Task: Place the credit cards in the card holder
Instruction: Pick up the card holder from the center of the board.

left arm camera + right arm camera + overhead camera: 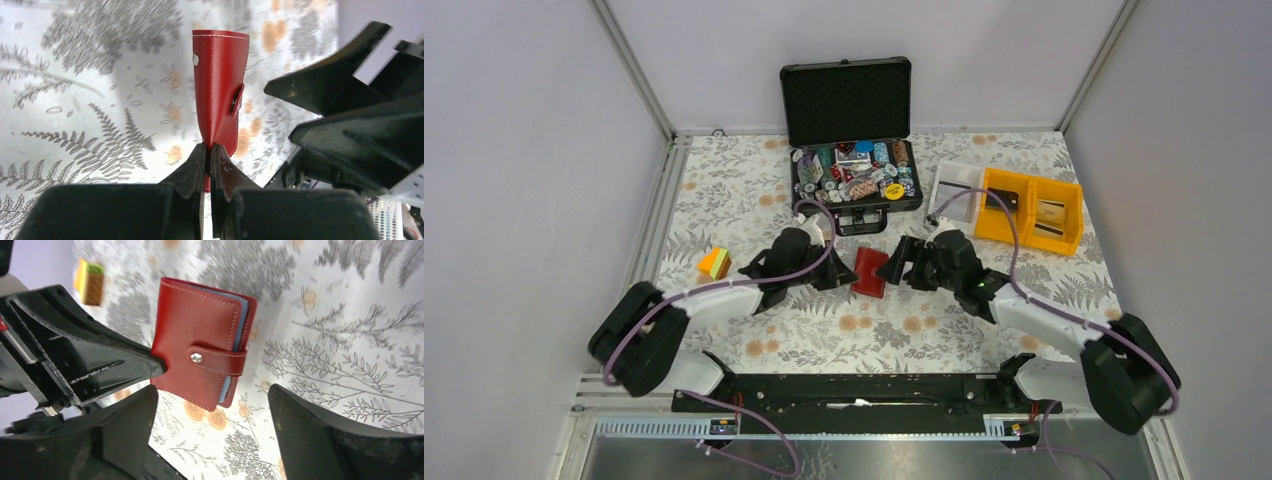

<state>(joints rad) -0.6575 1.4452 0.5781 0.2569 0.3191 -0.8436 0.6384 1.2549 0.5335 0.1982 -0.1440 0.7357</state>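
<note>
The dark red card holder (870, 271) is at the table's middle, folded, with its snap tab fastened (200, 355). Pale blue card edges (244, 320) show inside its open side. My left gripper (844, 272) is shut on the holder's edge, and its jaws pinch the red leather (208, 150). The holder (220, 90) stands out from my fingertips. My right gripper (892, 268) is open and empty just right of the holder, jaws wide apart (211, 389) on the right side of it. I see no loose cards.
An open black case (854, 170) full of poker chips stands behind the holder. Yellow bins (1032, 210) and a white tray (956, 185) sit at the back right. A small orange and green block (715, 262) lies to the left.
</note>
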